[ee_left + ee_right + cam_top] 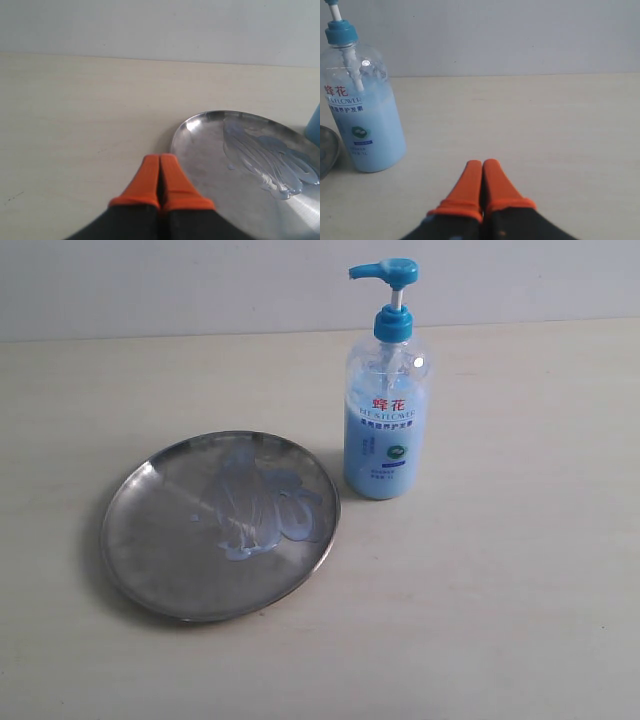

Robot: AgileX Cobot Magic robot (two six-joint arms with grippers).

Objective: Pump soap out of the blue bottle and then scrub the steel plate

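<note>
I see the steel plate [150,540] lying flat on the table [500,590], with the blue bottle [385,430] standing upright just beside its rim on the right, pump head [385,272] up and turned toward the plate. The soap [255,510] lies on the plate as glossy pale-blue streaks and loops over its middle and the side nearer the bottle, so I judge the pumping done and the scrub to be the step in hand; the far-left part of the plate looks bare of gel. Neither arm shows in the exterior view. My left gripper [159,165] has its orange fingers pressed together on nothing, hanging above the table just off the plate's rim. My right gripper [482,170] is likewise pinched tight and empty, well apart from the bottle. I see no sponge or cloth anywhere. The next move, as I read it, calls for bringing the left tips over the rim and down onto the smears, then working them across the bare metal. The plate sits loose, so I'd press lightly or it may slide toward the bottle.
</note>
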